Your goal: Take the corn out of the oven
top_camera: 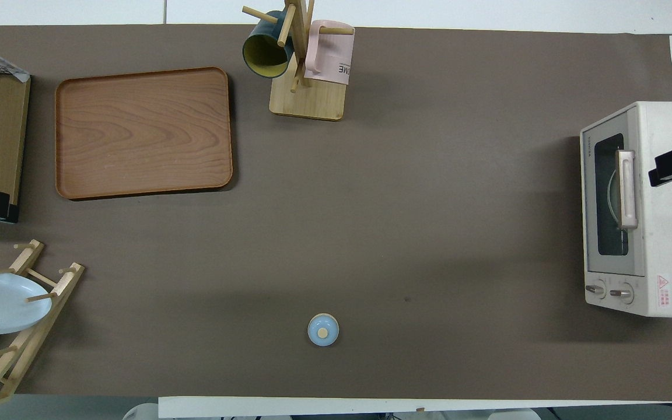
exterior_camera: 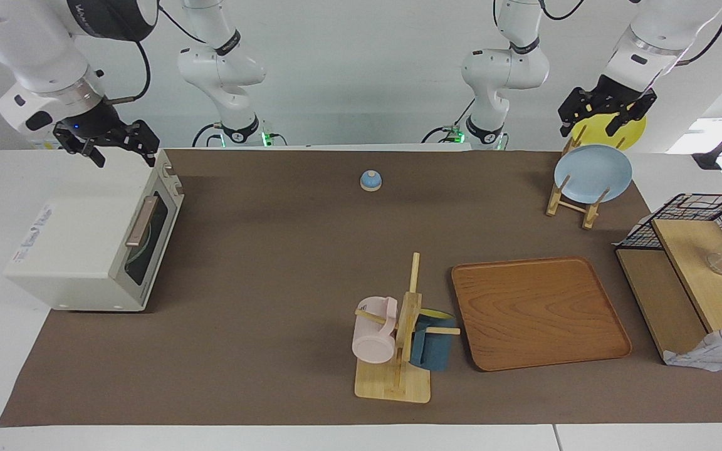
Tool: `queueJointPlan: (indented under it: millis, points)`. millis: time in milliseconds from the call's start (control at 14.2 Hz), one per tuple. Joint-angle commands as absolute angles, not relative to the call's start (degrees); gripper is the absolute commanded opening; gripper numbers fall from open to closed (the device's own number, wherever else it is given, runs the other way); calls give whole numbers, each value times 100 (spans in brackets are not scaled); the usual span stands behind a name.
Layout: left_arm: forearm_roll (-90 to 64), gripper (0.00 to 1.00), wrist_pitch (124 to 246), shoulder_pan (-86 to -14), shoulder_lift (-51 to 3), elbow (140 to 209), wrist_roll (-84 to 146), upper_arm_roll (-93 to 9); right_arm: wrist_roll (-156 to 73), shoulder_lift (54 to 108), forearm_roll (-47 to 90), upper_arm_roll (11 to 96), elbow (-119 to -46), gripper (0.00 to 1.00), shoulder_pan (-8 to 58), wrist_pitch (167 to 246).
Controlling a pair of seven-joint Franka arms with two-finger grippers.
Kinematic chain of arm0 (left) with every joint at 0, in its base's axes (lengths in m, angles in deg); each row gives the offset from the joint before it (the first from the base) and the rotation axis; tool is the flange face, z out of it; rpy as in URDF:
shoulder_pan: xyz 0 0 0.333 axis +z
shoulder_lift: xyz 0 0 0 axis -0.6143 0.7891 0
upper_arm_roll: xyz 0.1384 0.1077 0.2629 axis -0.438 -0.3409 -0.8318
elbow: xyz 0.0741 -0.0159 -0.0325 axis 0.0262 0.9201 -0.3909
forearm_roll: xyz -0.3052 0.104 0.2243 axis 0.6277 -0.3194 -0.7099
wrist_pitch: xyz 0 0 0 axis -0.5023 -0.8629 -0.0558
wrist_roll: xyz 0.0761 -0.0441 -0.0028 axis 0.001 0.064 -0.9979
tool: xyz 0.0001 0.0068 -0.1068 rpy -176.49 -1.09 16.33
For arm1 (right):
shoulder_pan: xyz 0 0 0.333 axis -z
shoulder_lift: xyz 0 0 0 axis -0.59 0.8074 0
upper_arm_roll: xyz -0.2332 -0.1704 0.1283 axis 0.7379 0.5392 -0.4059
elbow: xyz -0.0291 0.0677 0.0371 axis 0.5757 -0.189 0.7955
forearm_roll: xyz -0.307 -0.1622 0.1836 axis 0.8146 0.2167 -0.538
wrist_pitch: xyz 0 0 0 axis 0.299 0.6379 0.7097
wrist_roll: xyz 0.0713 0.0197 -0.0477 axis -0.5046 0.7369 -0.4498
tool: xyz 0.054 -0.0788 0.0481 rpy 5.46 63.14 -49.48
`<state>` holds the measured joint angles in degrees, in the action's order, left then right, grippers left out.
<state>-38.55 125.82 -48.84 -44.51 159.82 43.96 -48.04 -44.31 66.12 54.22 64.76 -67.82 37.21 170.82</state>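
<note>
The right gripper [exterior_camera: 124, 149] hangs with fingers spread and empty over the cream-white oven [exterior_camera: 94, 241], which sits door shut at the right arm's end of the tabletop [exterior_camera: 286, 250]. The corn cannot be made out through the dark glass. At the other end, the left gripper [exterior_camera: 605, 119] waits, fingers apart and empty, above the plate rack [exterior_camera: 571, 203].

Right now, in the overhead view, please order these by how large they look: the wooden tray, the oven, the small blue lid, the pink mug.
1. Oven and wooden tray: similar, and the oven is cut off at the edge, so unranked.
2. Pink mug.
3. Small blue lid.
</note>
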Motion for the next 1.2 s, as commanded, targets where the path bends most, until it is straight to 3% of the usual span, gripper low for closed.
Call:
queueJointPlan:
  millis: [0, 352, 423, 493, 634, 704, 1127]
  points:
    - [-3949, 100, 12435, -4888, -4575, 15989, 4458, -4828, -4406, 6570, 5381, 6464, -6865, 100, 3765, 17173]
    - [-3949, 100, 12444, -4853, -4619, 16007, 4414, -4837, -4415, 6561, 5390, 6464, -6909, 100, 3765, 17191]
    - [-3949, 100, 12470, -4845, -4619, 16007, 4396, -4837, -4423, 6561, 5390, 6456, -6909, 90, 3730, 17208]
    - [-3949, 100, 12470, -4836, -4619, 16007, 4388, -4855, -4423, 6561, 5407, 6455, -6909, 59, 3695, 17208]
    - [-3949, 100, 12470, -4827, -4619, 16007, 4387, -4864, -4397, 6544, 5408, 6438, -7022, 11, 3669, 17548]
    - [-3949, 100, 12470, -4836, -4619, 16007, 4387, -4864, -4197, 6526, 5451, 6429, -7198, 0, 3660, 17855]
    - [-3949, 100, 12470, -4827, -4619, 16007, 4387, -4864, -3993, 6798, 6101, 6420, -8243, 0, 3660, 19132]
